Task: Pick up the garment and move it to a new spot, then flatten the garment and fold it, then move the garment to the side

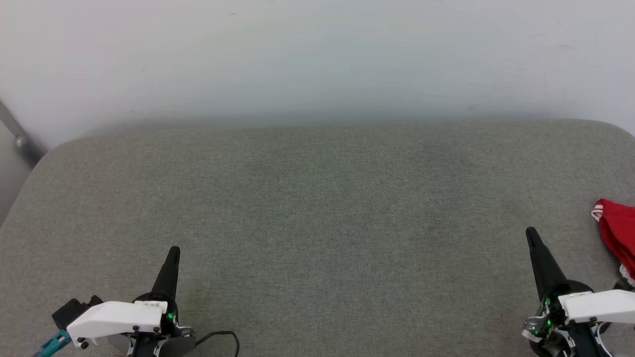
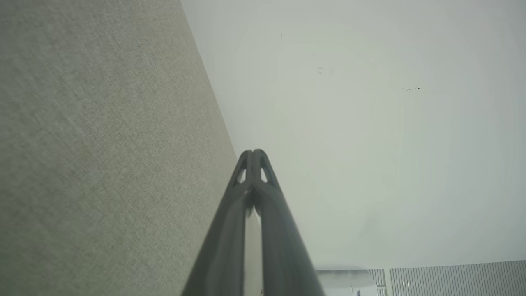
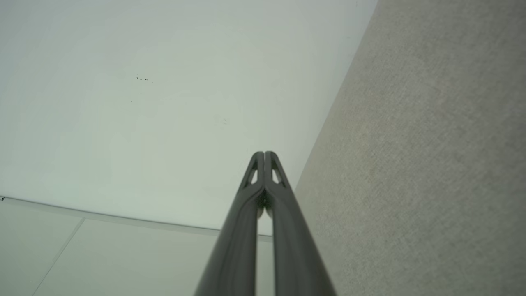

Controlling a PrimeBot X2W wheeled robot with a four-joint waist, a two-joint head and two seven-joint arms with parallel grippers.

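While both arms sit low at the near edge of the grey fabric surface, the garment lies at the far right of the head view, cut off by that view's edge. What shows of it is a bunched red fold with a strip of red-and-white trim at its upper left corner. It rests on the surface to the right of the right gripper, apart from the dark fingers. Lower down it runs close to the white wrist housing, and I cannot tell whether it touches there.

The right gripper's two fingers are pressed together with nothing between them, as its own wrist view shows, the tips meeting against the line where the surface meets the white wall. The left gripper stands at the lower left, well apart from the garment, its fingers likewise closed tip to tip and empty. Both point up the head view toward the wall.

A thin black cable loops on the surface just beside the left wrist, and a teal connector juts out below its white housing. A grey metal bar slants along the wall at the far left.
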